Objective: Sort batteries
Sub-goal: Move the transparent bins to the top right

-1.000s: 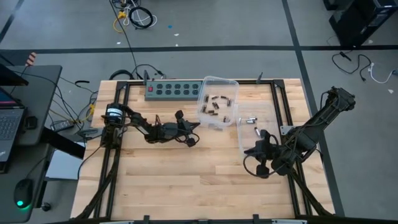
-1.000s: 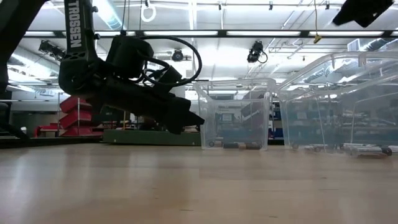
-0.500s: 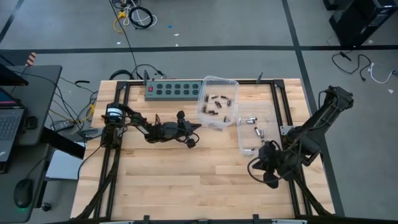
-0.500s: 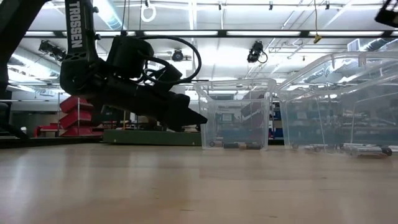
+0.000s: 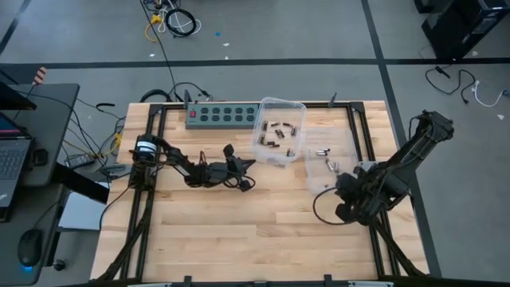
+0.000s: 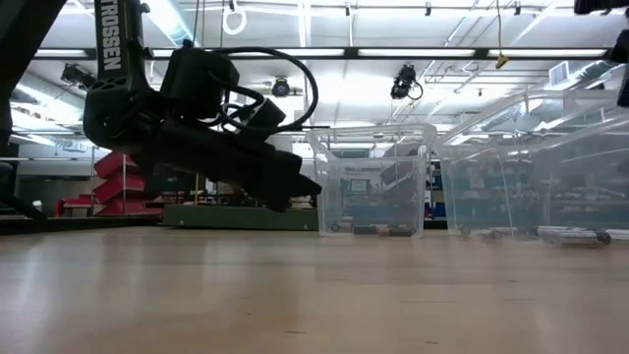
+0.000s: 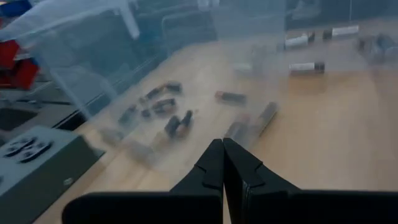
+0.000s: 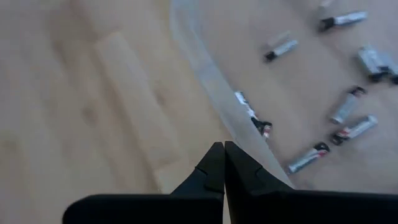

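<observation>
Dark batteries (image 5: 275, 134) lie on the floor of a clear bin (image 5: 296, 112) at the table's far middle; the left wrist view shows them (image 7: 168, 118) through its wall. Silvery batteries (image 5: 323, 153) lie in a second clear bin (image 5: 310, 179) to its right, and show again in the right wrist view (image 8: 348, 130). My left gripper (image 5: 252, 164) is shut and empty, nearly level, just left of the first bin (image 6: 373, 182). Also shut and empty, my right gripper (image 5: 343, 190) slants steeply down over the second bin's near wall (image 8: 205, 68).
A green power strip (image 5: 223, 115) lies along the far edge, left of the bins. Bare wood (image 5: 239, 231) spreads over the table's near half. A laptop (image 5: 12, 159) and a mouse (image 5: 28, 249) sit on a side desk beyond the left edge.
My right gripper has rolled about its wrist and tipped more steeply downward over the second bin, swinging briefly toward the near edge and back. It stays shut. The second bin and its batteries have shifted slightly; the first bin and its batteries have not moved.
</observation>
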Controlling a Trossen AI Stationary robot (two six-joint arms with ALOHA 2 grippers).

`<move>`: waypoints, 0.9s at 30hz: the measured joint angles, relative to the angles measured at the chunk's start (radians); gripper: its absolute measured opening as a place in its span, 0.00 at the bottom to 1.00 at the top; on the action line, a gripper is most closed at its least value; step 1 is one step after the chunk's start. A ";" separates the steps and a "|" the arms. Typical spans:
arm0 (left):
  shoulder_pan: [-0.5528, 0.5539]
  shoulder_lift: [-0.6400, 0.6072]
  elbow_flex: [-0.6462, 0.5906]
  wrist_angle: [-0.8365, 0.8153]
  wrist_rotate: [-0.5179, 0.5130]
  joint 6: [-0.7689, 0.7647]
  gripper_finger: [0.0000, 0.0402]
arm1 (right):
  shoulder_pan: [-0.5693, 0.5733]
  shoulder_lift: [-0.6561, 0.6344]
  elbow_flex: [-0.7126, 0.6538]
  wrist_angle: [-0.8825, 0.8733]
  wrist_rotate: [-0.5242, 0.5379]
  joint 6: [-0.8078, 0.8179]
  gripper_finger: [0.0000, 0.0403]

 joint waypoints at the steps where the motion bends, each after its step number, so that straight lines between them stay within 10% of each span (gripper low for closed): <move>1: -0.003 0.000 0.000 -0.009 -0.022 0.009 0.00 | -0.007 0.000 0.000 -0.025 0.000 0.001 0.00; 13: 0.032 0.000 0.000 -0.014 -0.122 0.036 0.00 | -0.109 0.000 0.000 -0.148 0.081 -0.095 0.00; 27: 0.105 0.000 0.028 -0.018 0.112 0.020 0.00 | -0.294 0.000 -0.001 -0.235 0.170 -0.252 0.00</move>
